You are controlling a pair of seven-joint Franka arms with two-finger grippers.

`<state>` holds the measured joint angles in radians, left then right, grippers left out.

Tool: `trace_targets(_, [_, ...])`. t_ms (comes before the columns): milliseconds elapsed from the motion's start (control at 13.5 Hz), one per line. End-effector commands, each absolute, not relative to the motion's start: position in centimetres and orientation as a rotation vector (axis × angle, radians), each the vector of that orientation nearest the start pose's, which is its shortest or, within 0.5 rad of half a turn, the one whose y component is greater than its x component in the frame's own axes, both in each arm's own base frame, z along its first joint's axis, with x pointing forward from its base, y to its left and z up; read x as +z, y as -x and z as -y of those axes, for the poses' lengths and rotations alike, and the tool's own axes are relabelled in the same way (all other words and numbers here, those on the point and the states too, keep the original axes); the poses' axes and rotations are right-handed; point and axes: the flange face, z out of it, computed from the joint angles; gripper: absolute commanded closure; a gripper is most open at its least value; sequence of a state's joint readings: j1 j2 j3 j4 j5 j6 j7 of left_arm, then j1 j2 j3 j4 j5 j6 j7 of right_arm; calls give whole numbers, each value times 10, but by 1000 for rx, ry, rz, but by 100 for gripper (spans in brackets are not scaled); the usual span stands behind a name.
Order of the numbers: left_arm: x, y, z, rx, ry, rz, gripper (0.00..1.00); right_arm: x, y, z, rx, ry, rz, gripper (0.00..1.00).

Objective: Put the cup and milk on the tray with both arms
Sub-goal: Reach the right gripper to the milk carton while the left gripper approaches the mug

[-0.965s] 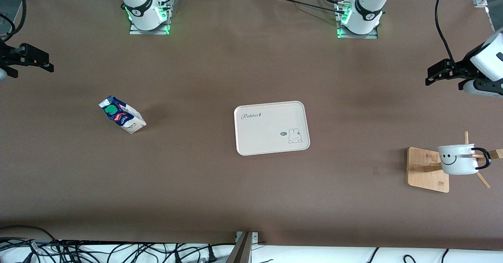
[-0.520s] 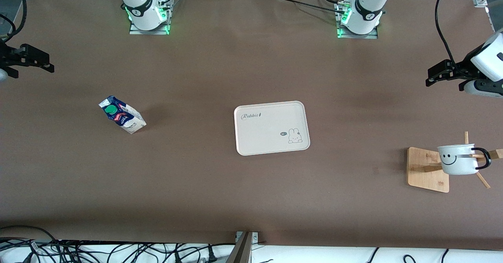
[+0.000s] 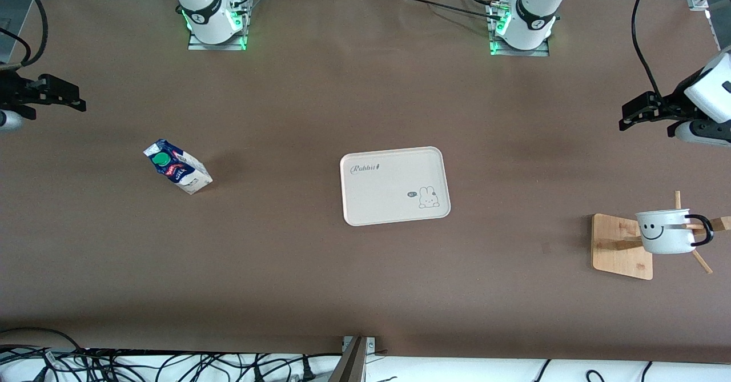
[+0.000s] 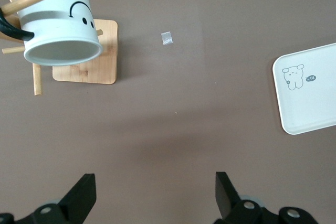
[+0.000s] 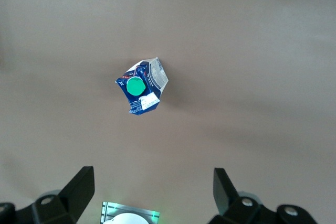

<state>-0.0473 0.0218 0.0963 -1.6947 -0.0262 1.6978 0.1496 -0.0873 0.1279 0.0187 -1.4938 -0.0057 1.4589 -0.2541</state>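
Note:
The white smiley cup [image 3: 665, 232] hangs by its black handle on a peg of a bamboo stand [image 3: 619, 246] at the left arm's end of the table; it also shows in the left wrist view [image 4: 63, 24]. The blue and white milk carton [image 3: 177, 167] with a green cap stands toward the right arm's end and shows in the right wrist view [image 5: 142, 86]. The cream tray [image 3: 394, 199] lies empty mid-table. My left gripper [image 3: 624, 116] [image 4: 155, 182] is open over bare table, apart from the cup. My right gripper [image 3: 77, 97] [image 5: 153, 177] is open over bare table, apart from the milk.
The stand's wooden pegs [image 3: 701, 261] stick out past the cup. A small pale scrap [image 3: 545, 248] lies on the brown table between the stand and the tray. Both arm bases [image 3: 214, 19] [image 3: 522, 25] stand along the table edge farthest from the front camera. Cables lie past the nearest edge.
Both grippers have shifted slightly, the right one a little toward the table's middle, the left one a little lower in the front view. The cup, milk and tray have not moved.

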Motion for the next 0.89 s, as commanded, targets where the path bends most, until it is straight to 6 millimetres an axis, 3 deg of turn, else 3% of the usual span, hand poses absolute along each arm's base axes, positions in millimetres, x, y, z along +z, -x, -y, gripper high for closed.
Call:
trace_targets(0, [567,-583,-26,9,3178,-101,0,556,-586,36,313,3060,307,0])
trace_targets(148, [568,-583,-28,4,3175,-90,0,536,-594,33,344,2993,295,0])
trace_targets(371, [571,-582,-19,12,3177,-5,0,507,-604,28,394,2938,499,0])
trace_targets(816, [567,-583,-18,14,3175,0,0,441,-621,26,512,2886,555,0])
